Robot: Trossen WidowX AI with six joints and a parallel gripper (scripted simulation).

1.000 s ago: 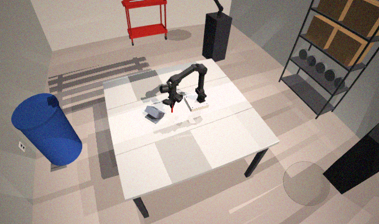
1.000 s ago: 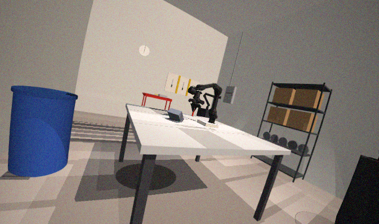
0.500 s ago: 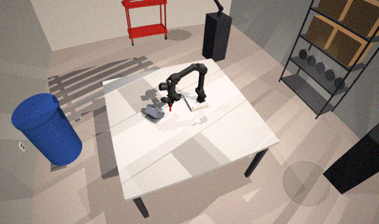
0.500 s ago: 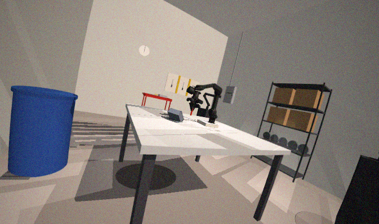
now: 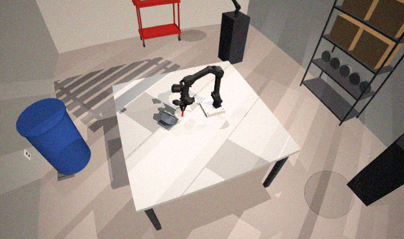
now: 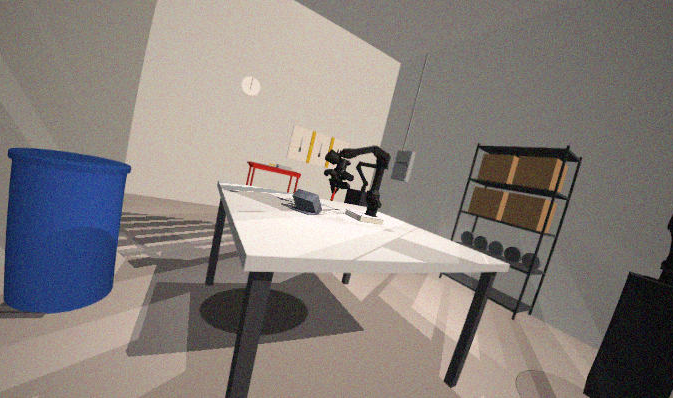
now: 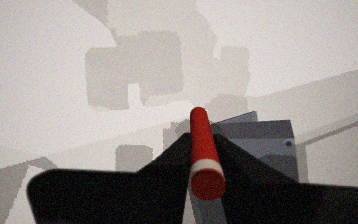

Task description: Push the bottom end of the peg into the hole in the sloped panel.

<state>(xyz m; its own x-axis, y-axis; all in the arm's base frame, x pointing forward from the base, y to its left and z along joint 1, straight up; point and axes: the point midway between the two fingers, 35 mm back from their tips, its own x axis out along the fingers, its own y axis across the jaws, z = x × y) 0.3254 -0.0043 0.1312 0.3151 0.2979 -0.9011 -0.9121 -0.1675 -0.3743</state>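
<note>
The red round peg has a pale band near its top end. My gripper is shut on the peg. It holds the peg above the table, slightly tilted in the top and exterior views, with the lower end pointing down. The blue-grey sloped panel block stands beside the peg, to its left in the top and exterior views and to its right in the wrist view. The peg is apart from the block. A small dark spot shows on the block in the wrist view; I cannot tell whether it is the hole.
The white table carries the block and the arm's pale base plate. Patchy shadows cross the table top. A blue bin and a shelf rack stand away from the table.
</note>
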